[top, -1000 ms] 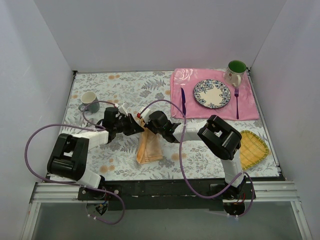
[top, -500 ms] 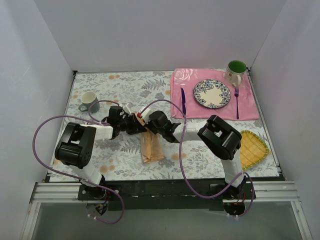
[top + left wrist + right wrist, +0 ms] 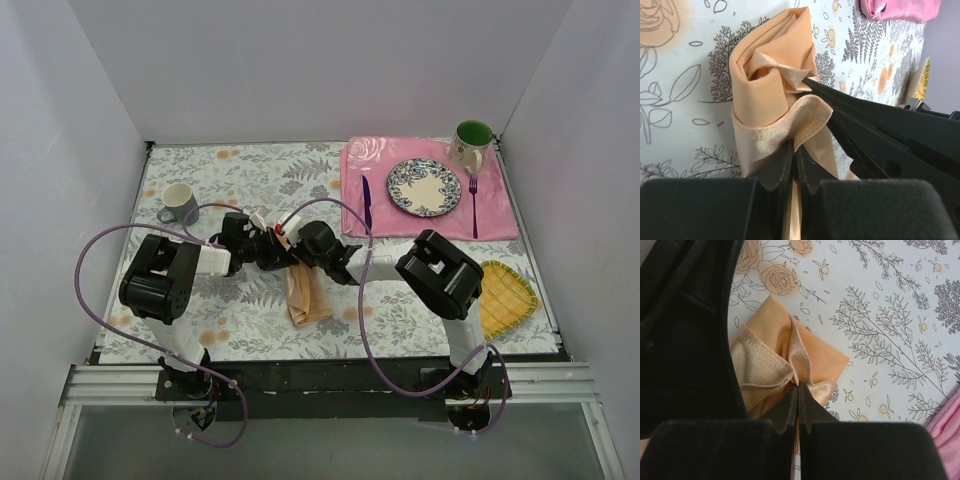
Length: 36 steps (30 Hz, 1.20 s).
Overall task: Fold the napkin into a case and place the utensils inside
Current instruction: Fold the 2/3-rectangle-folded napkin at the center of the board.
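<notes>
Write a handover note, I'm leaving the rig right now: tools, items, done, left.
Left tool: shut on an edge of the napkin.
Right tool: shut on it too, close by.
Napkin: bunched narrow, mid-table.
Knife and fork: on the pink placemat, either side of the plate.
Done: partial fold only.
Left: finish folding, tuck knife and fork inside.

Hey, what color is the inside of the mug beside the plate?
Green. The mug is cream outside; it shows best in the top view.
</notes>
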Each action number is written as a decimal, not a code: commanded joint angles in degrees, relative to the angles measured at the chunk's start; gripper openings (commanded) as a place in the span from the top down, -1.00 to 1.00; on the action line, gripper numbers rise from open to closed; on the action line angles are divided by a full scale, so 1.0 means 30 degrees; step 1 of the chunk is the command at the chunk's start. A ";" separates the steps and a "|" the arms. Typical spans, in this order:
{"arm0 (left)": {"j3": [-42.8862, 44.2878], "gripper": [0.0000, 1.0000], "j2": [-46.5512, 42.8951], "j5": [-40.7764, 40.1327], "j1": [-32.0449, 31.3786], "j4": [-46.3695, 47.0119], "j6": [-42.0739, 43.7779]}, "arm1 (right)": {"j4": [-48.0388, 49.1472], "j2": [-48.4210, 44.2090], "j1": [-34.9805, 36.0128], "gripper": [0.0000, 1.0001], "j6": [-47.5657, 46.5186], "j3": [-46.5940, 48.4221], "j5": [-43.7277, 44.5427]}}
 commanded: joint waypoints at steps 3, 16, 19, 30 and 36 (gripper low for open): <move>0.1088 0.92 0.1802 -0.1007 -0.0148 -0.1681 -0.0078 | -0.0532 -0.0269 -0.0289 0.97 0.0992 0.0877 -0.0302; 0.0741 0.92 0.1167 0.0482 0.0291 -0.0461 -0.0838 | -0.2410 -0.0445 -0.1256 0.97 0.2283 0.1993 -0.2002; 0.0679 0.94 -0.0183 0.0778 0.0291 0.0334 -0.1571 | -0.2438 -0.0386 -0.1285 0.97 0.2371 0.1816 -0.2002; 0.1090 0.94 0.0545 0.1366 -0.0001 0.2385 -0.3241 | -0.2555 -0.0328 -0.1286 0.97 0.2897 0.1786 -0.2323; 0.1295 0.93 0.1893 0.1219 -0.0383 0.3120 -0.3593 | -0.2673 -0.0357 -0.1344 0.97 0.2957 0.1757 -0.2295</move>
